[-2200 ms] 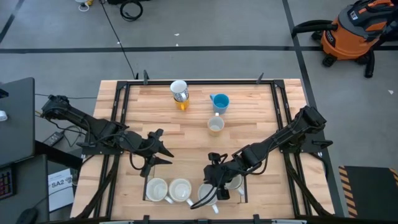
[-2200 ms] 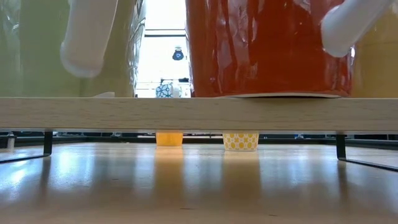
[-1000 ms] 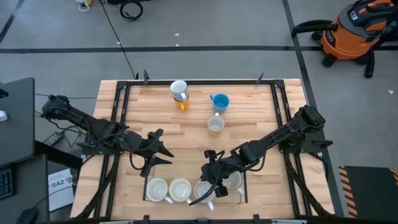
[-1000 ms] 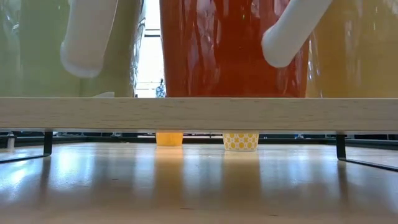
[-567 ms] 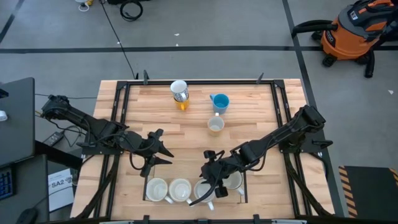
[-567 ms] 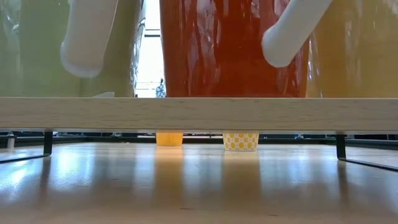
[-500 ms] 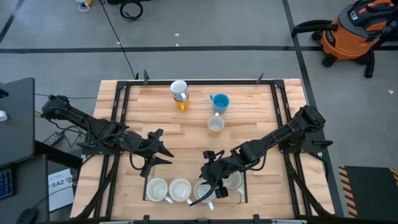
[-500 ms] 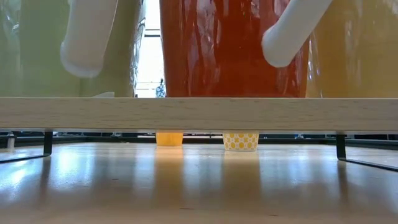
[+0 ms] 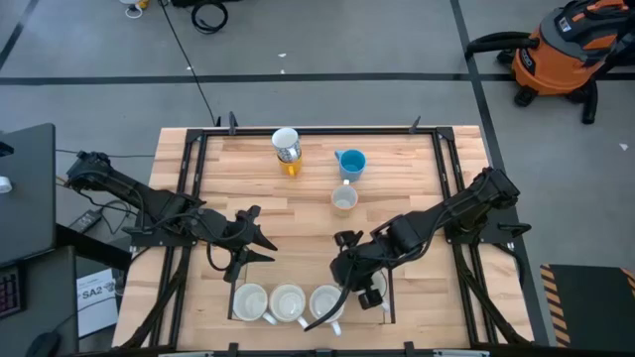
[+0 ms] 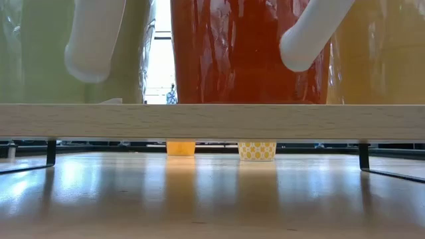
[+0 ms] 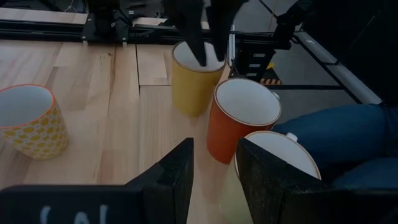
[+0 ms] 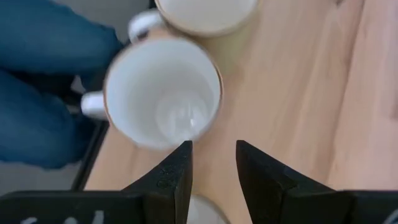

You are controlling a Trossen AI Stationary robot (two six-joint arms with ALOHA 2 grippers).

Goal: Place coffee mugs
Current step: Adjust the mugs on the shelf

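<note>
Our right jaws (image 9: 349, 260) have lifted off the mug (image 9: 326, 302), slightly parted, empty; it's rigid, breakable: grip the rim.

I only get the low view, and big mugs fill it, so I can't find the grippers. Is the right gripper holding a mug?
Observer: No. The right gripper is open and empty, over the row of mugs at the table's near edge.
Operator: And the left one?
Observer: The left gripper is open too, holding nothing, just inboard of that row.
Operator: Any mugs away from the row?
Observer: Yes, a blue mug stands upright near the far edge.
</note>
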